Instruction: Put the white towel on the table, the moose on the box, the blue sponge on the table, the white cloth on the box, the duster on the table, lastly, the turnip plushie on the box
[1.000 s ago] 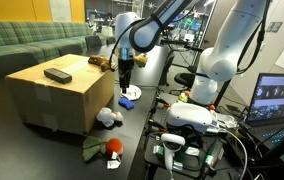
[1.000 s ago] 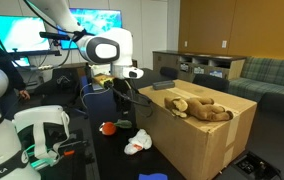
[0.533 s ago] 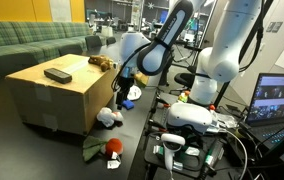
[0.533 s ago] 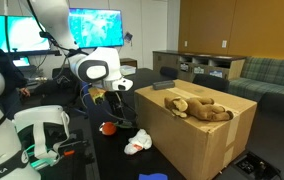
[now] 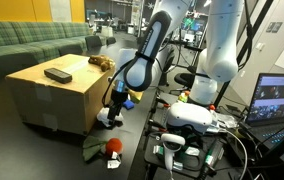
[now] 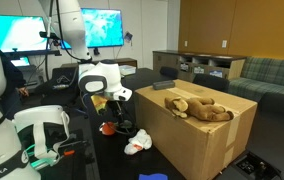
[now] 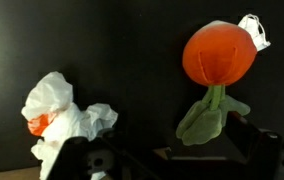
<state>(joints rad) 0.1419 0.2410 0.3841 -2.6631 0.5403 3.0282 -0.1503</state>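
Wrist view is showing the claw standing wide open and gripping nothing, its two fingers reaching in from the bottom edge. The turnip plushie is lying on the dark table just ahead of one finger. Its red-orange head is pointing away from the claw, and its green leaves are trailing back toward that finger. The white cloth is lying crumpled ahead of the opposite finger, well apart from the plushie, with a bit of orange showing in its folds. In both exterior views the claw is hanging low beside the box, near the cloth and plushie. The moose is resting on top of the box, above the claw and off to its side.
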